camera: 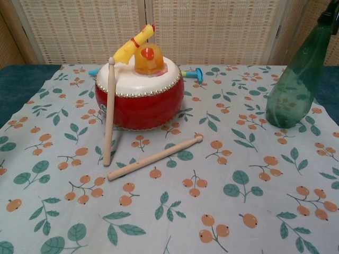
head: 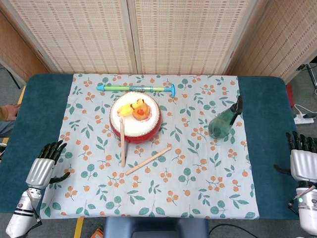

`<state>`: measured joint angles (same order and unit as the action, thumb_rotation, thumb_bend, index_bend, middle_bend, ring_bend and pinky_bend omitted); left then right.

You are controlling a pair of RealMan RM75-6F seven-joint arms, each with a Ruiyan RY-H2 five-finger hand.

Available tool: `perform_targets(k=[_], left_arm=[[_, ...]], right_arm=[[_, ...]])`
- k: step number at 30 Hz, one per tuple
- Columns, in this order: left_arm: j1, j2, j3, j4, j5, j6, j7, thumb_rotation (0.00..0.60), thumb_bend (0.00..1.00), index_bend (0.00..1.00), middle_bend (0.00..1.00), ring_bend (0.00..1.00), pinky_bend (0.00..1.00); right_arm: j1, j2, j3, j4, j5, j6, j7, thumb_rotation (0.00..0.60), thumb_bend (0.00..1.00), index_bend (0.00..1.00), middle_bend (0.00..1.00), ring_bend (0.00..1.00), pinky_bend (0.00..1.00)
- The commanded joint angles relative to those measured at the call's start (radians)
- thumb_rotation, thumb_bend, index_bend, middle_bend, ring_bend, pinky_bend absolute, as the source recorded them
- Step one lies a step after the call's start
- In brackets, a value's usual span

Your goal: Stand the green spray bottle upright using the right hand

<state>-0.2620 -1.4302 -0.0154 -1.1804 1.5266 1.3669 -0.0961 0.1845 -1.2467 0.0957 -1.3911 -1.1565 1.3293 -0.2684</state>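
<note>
The green spray bottle (head: 224,122) stands upright on the floral cloth at the right side, black nozzle on top; in the chest view the green spray bottle (camera: 297,79) rises at the right edge with nothing touching it. My right hand (head: 302,161) hangs open over the blue table edge at the far right, well clear of the bottle, fingers pointing away from me. My left hand (head: 43,166) hovers open at the cloth's front left edge. Neither hand shows in the chest view.
A red toy drum (head: 135,120) with yellow toys on top sits mid-cloth, one wooden stick (head: 122,141) leaning on it and another stick (head: 148,160) lying in front. A blue-green toy rod (head: 136,88) lies behind the drum. A wicker screen backs the table.
</note>
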Motion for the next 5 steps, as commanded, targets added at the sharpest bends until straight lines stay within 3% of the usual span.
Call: perform_targets(k=[1,5], left_arm=[[-0.001,0.003,-0.003,-0.012,0.004,0.005,0.009,0.600,0.16,0.00,0.00,0.00,0.06],[-0.009,0.001,-0.006,-0.020,0.005,-0.003,0.021,0.600,0.16,0.00,0.00,0.00,0.06]], right_arm=[[-0.006,0.013,-0.013,-0.019,-0.019,-0.013,0.044,0.600,0.00,0.00,0.00,0.00,0.00],[0.002,-0.001,-0.004,-0.014,-0.059,0.002,0.062,0.600,0.00,0.00,0.00,0.00,0.00]])
